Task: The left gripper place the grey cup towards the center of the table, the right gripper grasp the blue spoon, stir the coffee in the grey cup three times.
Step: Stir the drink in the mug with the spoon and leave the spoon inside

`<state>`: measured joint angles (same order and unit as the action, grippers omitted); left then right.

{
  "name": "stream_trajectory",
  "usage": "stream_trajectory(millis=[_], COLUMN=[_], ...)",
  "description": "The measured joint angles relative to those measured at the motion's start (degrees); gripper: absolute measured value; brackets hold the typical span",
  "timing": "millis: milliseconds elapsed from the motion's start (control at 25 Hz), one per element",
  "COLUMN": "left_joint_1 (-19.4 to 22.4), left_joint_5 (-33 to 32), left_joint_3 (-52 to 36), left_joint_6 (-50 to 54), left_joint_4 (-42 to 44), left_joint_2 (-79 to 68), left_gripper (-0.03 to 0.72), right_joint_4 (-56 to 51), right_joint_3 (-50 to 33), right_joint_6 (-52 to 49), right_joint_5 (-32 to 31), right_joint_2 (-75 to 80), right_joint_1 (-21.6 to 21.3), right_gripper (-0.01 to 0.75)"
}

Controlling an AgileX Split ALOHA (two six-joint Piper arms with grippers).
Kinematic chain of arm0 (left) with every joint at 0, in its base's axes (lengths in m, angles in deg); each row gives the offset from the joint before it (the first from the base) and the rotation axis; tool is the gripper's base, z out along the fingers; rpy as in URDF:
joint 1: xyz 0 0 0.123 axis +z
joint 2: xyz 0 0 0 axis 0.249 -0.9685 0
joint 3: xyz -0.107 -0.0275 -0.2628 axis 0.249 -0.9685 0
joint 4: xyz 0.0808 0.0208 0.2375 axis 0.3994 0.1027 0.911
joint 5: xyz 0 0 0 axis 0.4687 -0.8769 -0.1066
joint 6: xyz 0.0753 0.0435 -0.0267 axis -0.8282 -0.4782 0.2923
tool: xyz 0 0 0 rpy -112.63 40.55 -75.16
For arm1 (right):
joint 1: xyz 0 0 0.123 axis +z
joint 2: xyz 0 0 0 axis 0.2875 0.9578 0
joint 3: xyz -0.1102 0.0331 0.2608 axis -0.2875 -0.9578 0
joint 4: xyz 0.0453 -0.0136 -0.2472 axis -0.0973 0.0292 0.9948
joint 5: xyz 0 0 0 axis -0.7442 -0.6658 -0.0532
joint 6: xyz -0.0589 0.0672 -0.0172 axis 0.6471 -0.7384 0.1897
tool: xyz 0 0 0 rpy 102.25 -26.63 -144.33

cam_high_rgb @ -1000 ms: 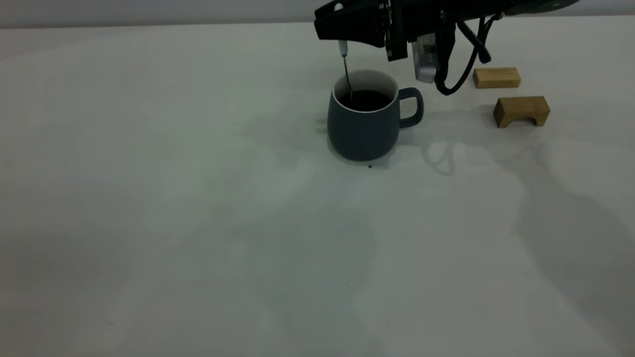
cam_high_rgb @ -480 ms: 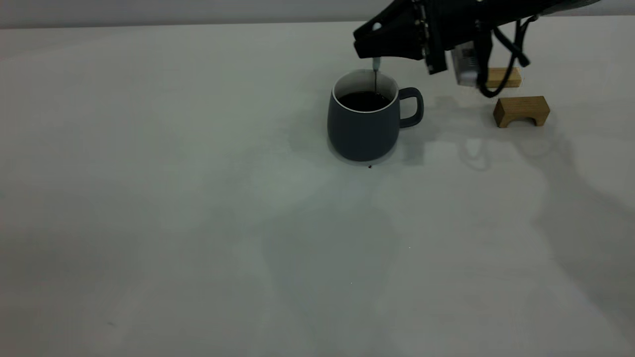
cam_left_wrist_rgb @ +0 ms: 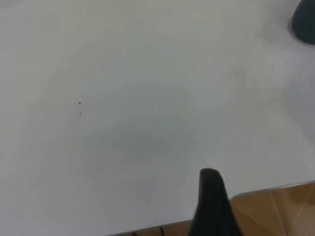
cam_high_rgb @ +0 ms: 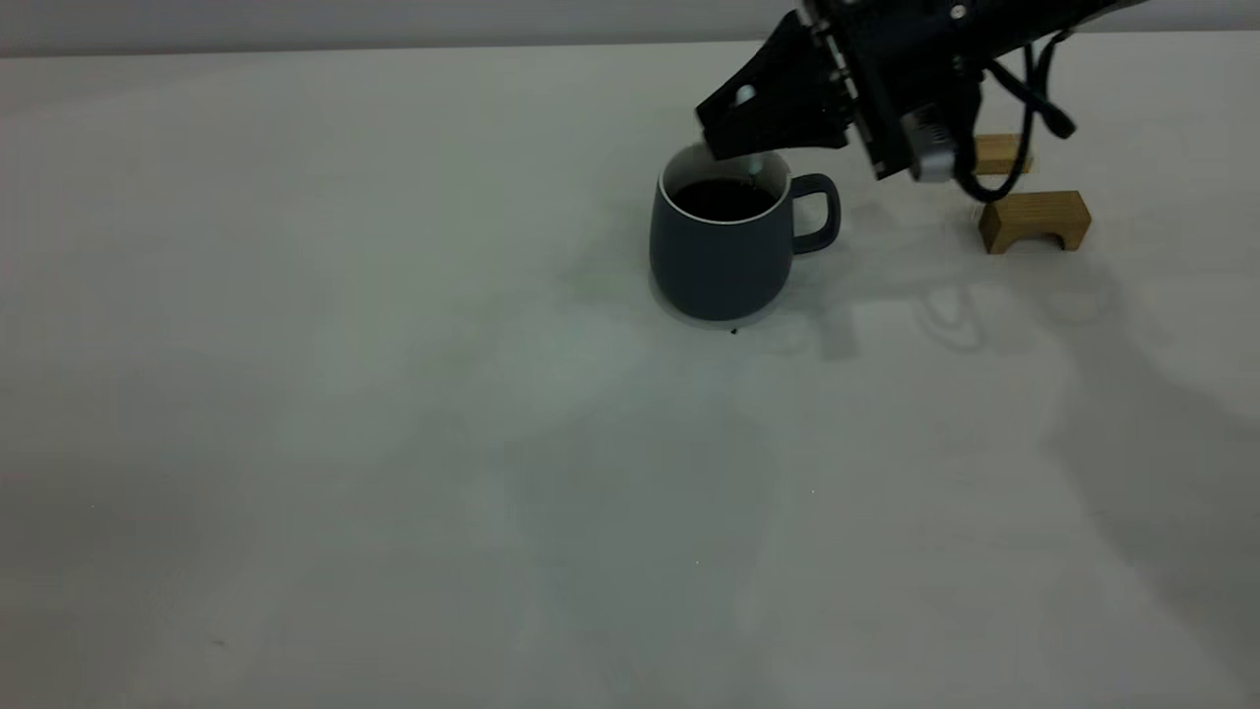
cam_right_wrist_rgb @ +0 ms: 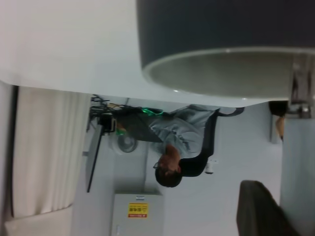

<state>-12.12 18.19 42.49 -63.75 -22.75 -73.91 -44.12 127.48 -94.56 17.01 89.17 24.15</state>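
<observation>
The grey cup (cam_high_rgb: 721, 256) stands upright right of the table's (cam_high_rgb: 394, 394) middle, handle toward the right, with black coffee (cam_high_rgb: 724, 200) inside. My right gripper (cam_high_rgb: 736, 136) hangs tilted just above the cup's far right rim, shut on the blue spoon (cam_high_rgb: 754, 167). Only a short piece of the spoon shows below the fingers, reaching down into the cup. In the right wrist view the cup's rim (cam_right_wrist_rgb: 221, 73) crosses the upper right and the spoon's metal neck (cam_right_wrist_rgb: 300, 88) sits beside one black finger (cam_right_wrist_rgb: 258, 211). The left gripper is outside the exterior view; one of its fingers (cam_left_wrist_rgb: 211, 206) hovers over the table's edge, far from the cup (cam_left_wrist_rgb: 305, 19).
Two tan wooden blocks lie right of the cup: a flat one (cam_high_rgb: 1002, 153) partly behind the right arm and an arch-shaped one (cam_high_rgb: 1034, 219). A tiny dark speck (cam_high_rgb: 733, 331) sits at the cup's base. A seated person (cam_right_wrist_rgb: 172, 152) shows beyond the table.
The right gripper has swept from the cup's left side to its right side and dropped lower, carrying the spoon across the coffee. The cup has stayed put.
</observation>
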Motion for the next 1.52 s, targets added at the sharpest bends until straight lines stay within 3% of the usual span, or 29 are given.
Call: stream_trajectory(millis=[320, 480, 640, 1000, 1240, 1520], left_joint_1=[0.0, 0.0, 0.0, 0.0, 0.0, 0.0], left_joint_5=[0.0, 0.0, 0.0, 0.0, 0.0, 0.0], left_joint_3=[0.0, 0.0, 0.0, 0.0, 0.0, 0.0], left_joint_6=[0.0, 0.0, 0.0, 0.0, 0.0, 0.0], left_joint_4=[0.0, 0.0, 0.0, 0.0, 0.0, 0.0], left_joint_2=[0.0, 0.0, 0.0, 0.0, 0.0, 0.0], left_gripper=[0.585, 0.585, 0.585, 0.585, 0.585, 0.585], right_joint_4=[-13.0, -14.9, -12.7, 0.0, 3.1, 1.9], right_joint_3=[0.0, 0.0, 0.0, 0.0, 0.4, 0.4], right_joint_6=[-1.1, -0.6, -0.5, 0.0, 0.5, 0.0], right_joint_5=[0.7, 6.8, 8.2, 0.5, 0.1, -0.1], right_joint_2=[0.8, 0.8, 0.8, 0.0, -0.4, -0.4], right_joint_1=[2.8, 2.7, 1.1, -4.0, -3.3, 1.4], right_gripper=[0.129, 0.129, 0.129, 0.129, 0.126, 0.125])
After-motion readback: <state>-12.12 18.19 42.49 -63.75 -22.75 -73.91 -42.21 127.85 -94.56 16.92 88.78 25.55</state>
